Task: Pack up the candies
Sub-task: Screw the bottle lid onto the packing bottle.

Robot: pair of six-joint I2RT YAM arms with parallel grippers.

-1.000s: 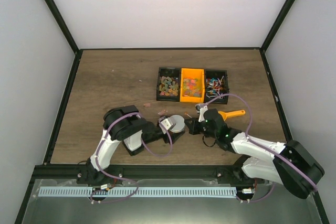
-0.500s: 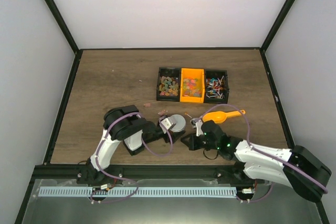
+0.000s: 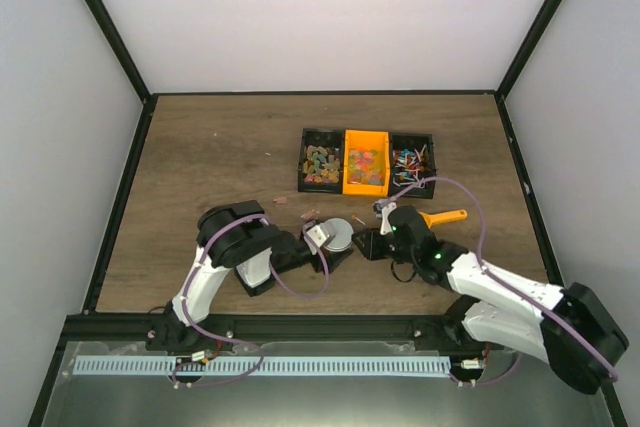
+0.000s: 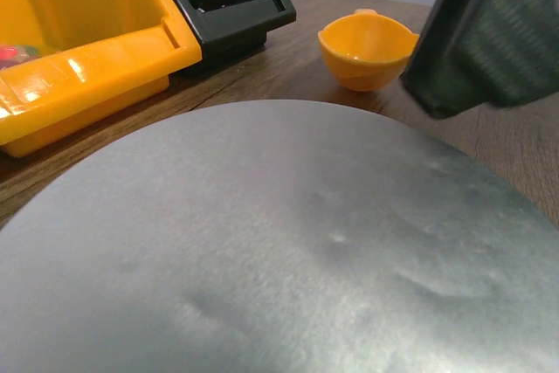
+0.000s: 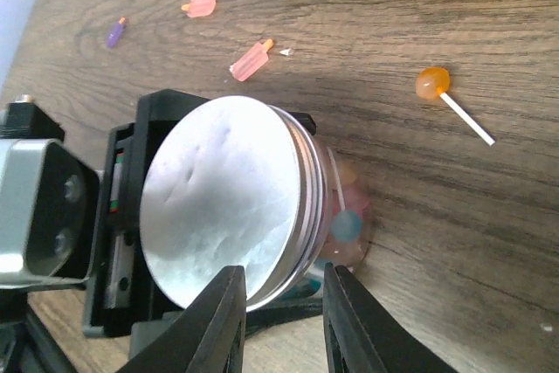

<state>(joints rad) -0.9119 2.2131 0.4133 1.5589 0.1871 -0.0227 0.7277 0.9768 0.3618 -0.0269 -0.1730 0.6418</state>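
The brown wood-grain bench (image 5: 454, 32) looks matt, with fine streaky grain. The round silvery metal lid (image 5: 218, 198) has a satin, brushed finish with shallow dents. Under the lid, the clear jar (image 5: 348, 220) is shiny and see-through; whether it is plastic or glass cannot be told. Near the lid, the orange plastic bin (image 4: 79, 50) is glossy, the black plastic bin (image 4: 231, 2) duller, and the small orange plastic scoop (image 4: 367, 45) smooth. The right end effector (image 5: 284, 270) has matt black fingers (image 5: 218, 321). The orange lollipop candy (image 5: 432, 83) is translucent and glossy.
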